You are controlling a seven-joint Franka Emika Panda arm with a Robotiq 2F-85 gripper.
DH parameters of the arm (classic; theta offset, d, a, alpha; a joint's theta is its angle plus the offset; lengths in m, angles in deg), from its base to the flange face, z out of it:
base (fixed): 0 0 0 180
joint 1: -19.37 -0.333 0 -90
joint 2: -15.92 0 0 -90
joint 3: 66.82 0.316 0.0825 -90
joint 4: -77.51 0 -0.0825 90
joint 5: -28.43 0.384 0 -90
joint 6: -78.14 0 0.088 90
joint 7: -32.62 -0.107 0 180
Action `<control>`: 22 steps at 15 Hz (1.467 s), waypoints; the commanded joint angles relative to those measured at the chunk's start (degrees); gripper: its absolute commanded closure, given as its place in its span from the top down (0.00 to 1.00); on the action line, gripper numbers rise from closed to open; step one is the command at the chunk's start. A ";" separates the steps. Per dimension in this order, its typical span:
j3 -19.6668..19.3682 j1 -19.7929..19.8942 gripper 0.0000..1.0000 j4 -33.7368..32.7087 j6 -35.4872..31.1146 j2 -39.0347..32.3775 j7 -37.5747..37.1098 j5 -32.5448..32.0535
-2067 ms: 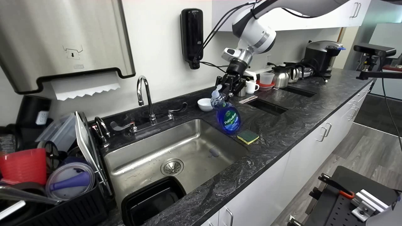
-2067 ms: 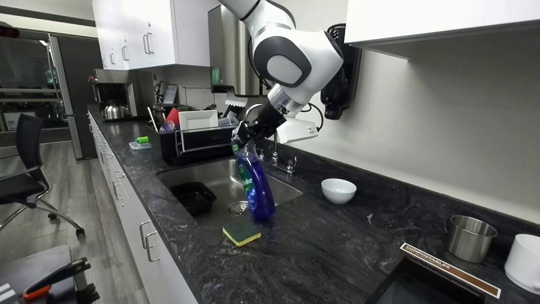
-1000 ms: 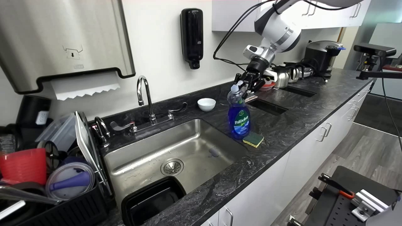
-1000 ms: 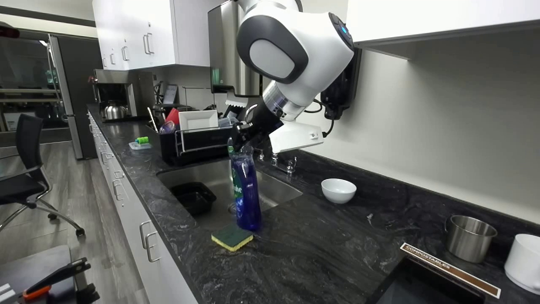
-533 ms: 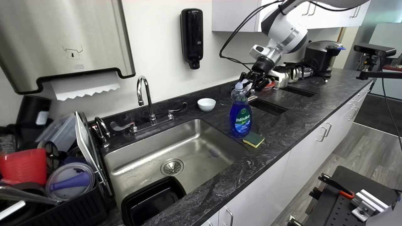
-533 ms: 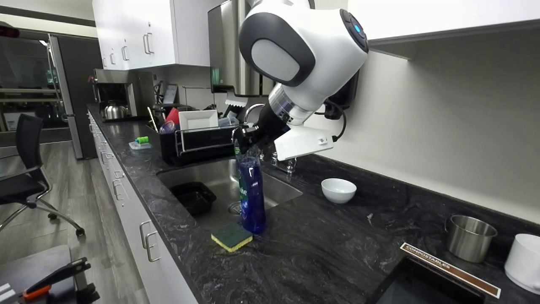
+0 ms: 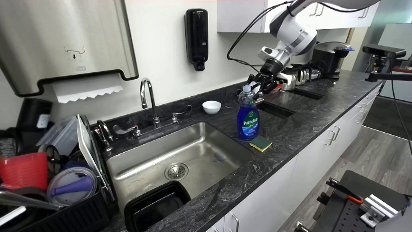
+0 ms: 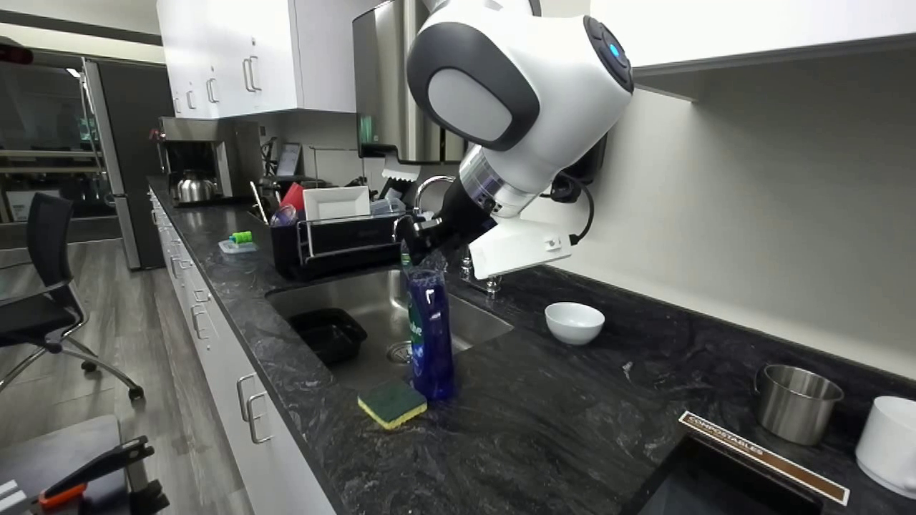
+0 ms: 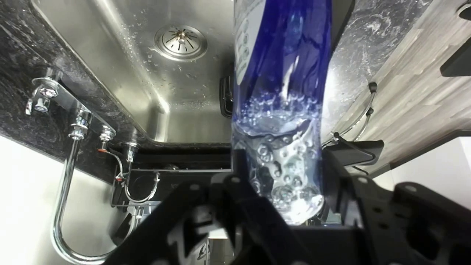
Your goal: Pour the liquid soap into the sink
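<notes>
Bottle upright by sink, seemingly standing on counter just beside sponge; end effector gripping it near the top; dark patch in sink hints pour may be done, leaving only letting go and backing off, but can't confirm that

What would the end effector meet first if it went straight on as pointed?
The soap bottle, gripped in the end effector, is in line first. Past it, likely the sink, though depth is unclear; the bottle's base may catch the counter sooner.
</notes>
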 commanded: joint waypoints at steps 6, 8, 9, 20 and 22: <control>-0.94 2.19 0.24 -0.90 2.30 -1.29 2.96 4.88; -1.03 2.44 0.31 -0.90 2.52 -1.42 3.31 5.18; -1.05 2.50 0.50 -0.95 2.57 -1.49 3.40 5.23; -1.39 3.03 1.00 -1.85 4.23 -1.75 4.28 5.71; -1.53 2.97 1.00 -1.85 4.07 -1.70 4.33 5.35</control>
